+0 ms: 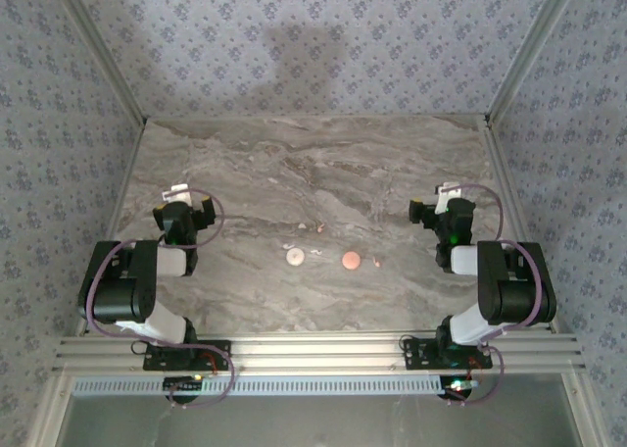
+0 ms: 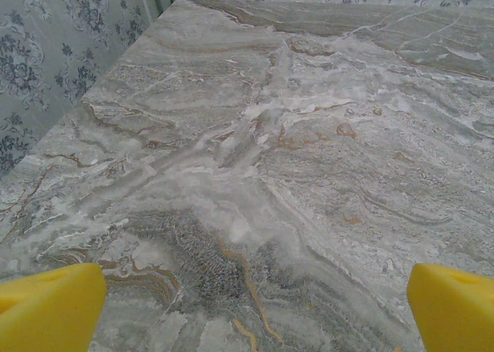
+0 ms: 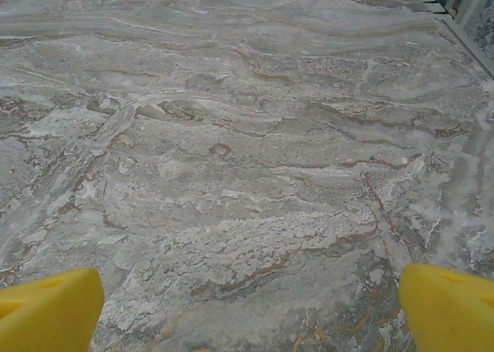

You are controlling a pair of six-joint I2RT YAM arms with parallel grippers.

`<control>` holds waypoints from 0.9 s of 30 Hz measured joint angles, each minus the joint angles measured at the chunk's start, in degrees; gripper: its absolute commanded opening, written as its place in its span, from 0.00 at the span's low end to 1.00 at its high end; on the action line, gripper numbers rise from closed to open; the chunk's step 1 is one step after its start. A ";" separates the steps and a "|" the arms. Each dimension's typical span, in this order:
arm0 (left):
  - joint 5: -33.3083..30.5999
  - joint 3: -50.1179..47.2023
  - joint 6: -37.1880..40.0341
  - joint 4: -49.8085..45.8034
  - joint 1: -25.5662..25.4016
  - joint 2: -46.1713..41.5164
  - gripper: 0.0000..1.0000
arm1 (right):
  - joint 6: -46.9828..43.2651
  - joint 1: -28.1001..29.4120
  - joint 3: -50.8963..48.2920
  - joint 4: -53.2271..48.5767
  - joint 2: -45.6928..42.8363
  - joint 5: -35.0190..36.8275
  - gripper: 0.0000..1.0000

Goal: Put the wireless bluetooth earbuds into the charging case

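Note:
In the top view, several tiny pale whitish-pink earbuds (image 1: 315, 254) lie scattered mid-table, two further back (image 1: 303, 229) and one at the right (image 1: 376, 262). Among them sit a whitish round disc (image 1: 294, 257) and a salmon-pink round disc (image 1: 350, 261); I cannot tell whether these are the charging case. My left gripper (image 1: 184, 198) (image 2: 251, 309) hovers at the table's left, open, yellow fingertips (image 2: 50, 306) wide apart over bare marble. My right gripper (image 1: 443, 198) (image 3: 251, 309) is at the right, also open, with nothing between its fingertips (image 3: 448, 306).
The marble-patterned table (image 1: 294, 163) is walled by patterned panels at the back and both sides. Aluminium rails (image 1: 313, 351) run along the near edge where both arm bases are bolted.

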 measured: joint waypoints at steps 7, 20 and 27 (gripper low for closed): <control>0.00 0.00 0.00 0.00 0.00 0.00 1.00 | 0.00 -0.02 0.00 0.02 0.02 -0.20 1.00; -1.46 4.42 0.79 -16.52 -5.44 -11.69 0.84 | 1.86 2.05 12.76 -25.05 -10.69 -0.17 1.00; 4.33 16.92 -4.83 -37.73 -7.02 -21.29 0.80 | 5.86 11.34 28.22 -48.00 -15.02 3.32 1.00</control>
